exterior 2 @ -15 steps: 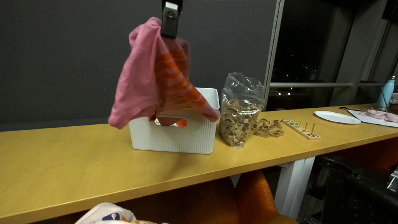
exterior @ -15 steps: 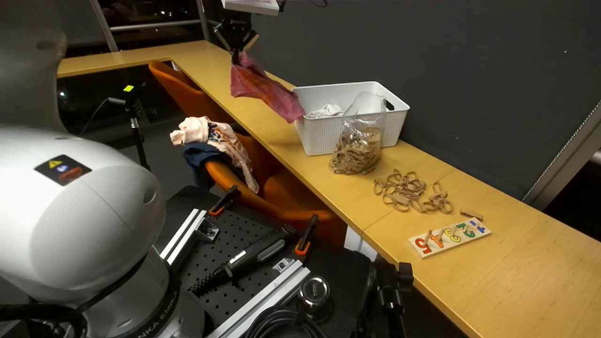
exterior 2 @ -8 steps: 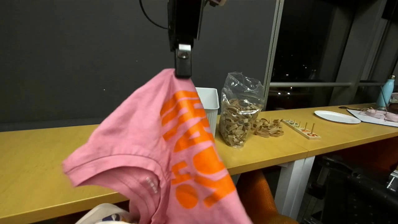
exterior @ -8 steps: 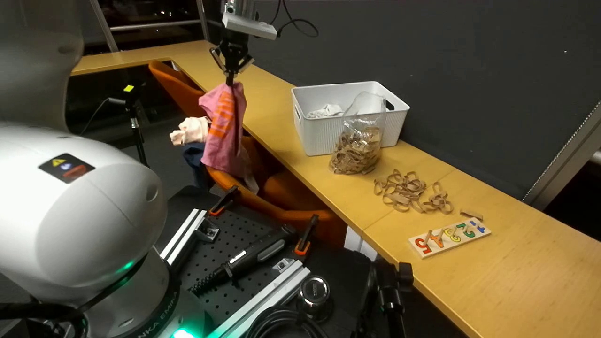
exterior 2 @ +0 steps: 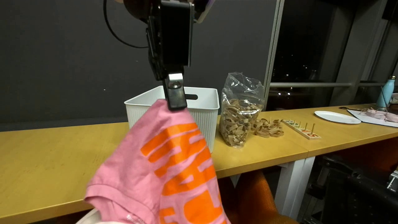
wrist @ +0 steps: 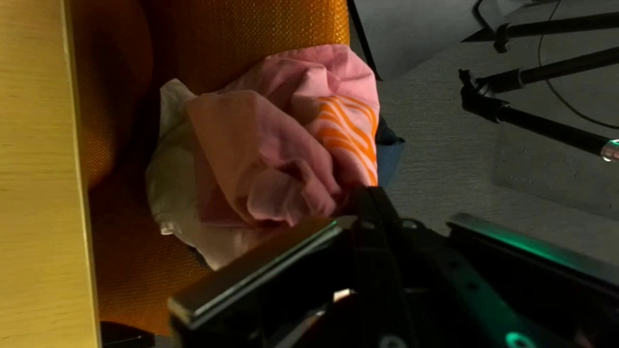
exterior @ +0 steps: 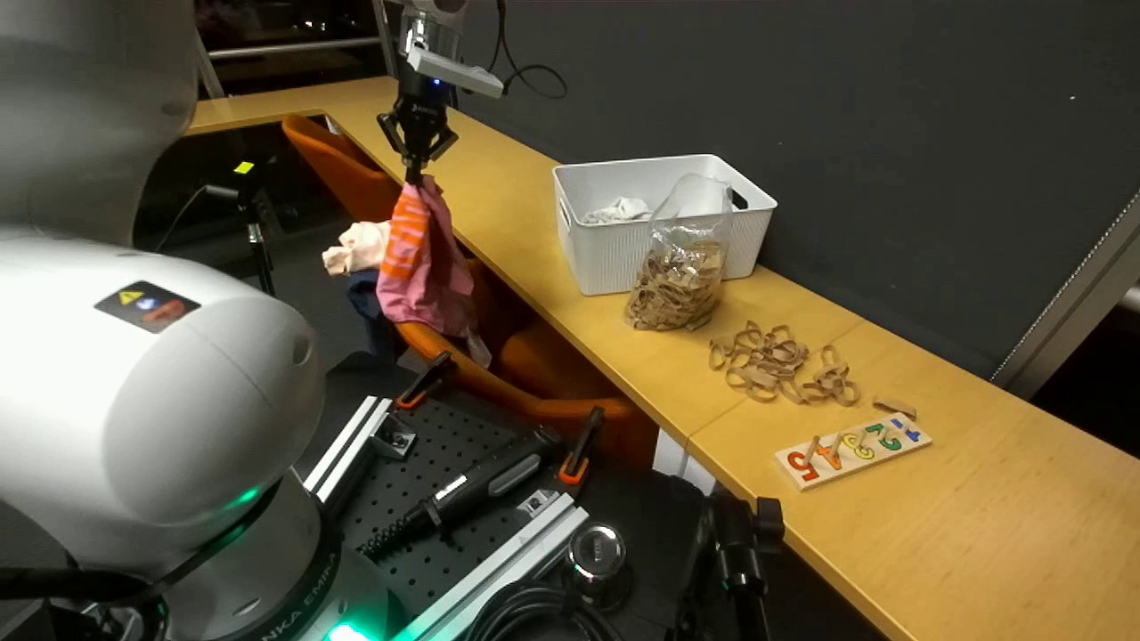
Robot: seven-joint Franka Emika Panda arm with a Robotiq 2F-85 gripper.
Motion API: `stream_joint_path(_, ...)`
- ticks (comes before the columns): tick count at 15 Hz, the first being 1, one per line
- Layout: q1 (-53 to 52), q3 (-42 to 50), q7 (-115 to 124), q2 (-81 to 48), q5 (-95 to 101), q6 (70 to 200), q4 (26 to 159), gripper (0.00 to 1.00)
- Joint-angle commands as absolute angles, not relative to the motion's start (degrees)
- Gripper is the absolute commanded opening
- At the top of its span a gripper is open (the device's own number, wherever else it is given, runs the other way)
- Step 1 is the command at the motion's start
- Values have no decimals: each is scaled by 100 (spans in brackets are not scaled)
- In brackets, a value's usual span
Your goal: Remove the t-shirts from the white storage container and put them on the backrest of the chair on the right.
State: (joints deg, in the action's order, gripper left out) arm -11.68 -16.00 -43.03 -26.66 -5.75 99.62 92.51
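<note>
A pink t-shirt [exterior: 426, 267] with orange print hangs from my gripper [exterior: 413, 176], which is shut on its top edge. Its lower part lies over the orange chair's backrest [exterior: 463, 378], on the clothes there. Those are a cream t-shirt [exterior: 356, 247] and a dark blue garment [exterior: 367, 307], partly covered by it. In the wrist view the pink t-shirt [wrist: 275, 130] lies bunched over the chair [wrist: 271, 24], with the closed fingertips [wrist: 370, 193] at its edge. The white storage container [exterior: 606, 258] stands on the table with a white cloth [exterior: 619, 212] inside; it also shows in an exterior view [exterior 2: 202, 124].
The table's front edge [exterior: 570, 347] runs close beside the chair. A clear bag of brown bands [exterior: 674, 285] stands against the container, with loose bands [exterior: 766, 361] and a wooden number board [exterior: 850, 450] beyond. Another orange chair [exterior: 334, 165] stands farther back.
My gripper has moved away from the container and down to the chair, carrying the pink t-shirt. The shirt now hangs over the backrest and the clothes on it.
</note>
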Motion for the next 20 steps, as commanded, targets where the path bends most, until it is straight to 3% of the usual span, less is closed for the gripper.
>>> stream_joint_path(1,-1317,-1690,-4509,-3070,-415,9390,8616,0)
stream_joint_path(12,-1808,-1837,-5149,-3836,-147,7687,7860,0)
stream_joint_path(13,-1849,-1840,-5133,-3903,-123,7632,7790,27)
stream_joint_path(14,-1877,-1835,-5133,-3981,-98,7593,7714,28)
stream_joint_path(20,-2019,-1859,-5071,-4487,-153,7079,7020,70)
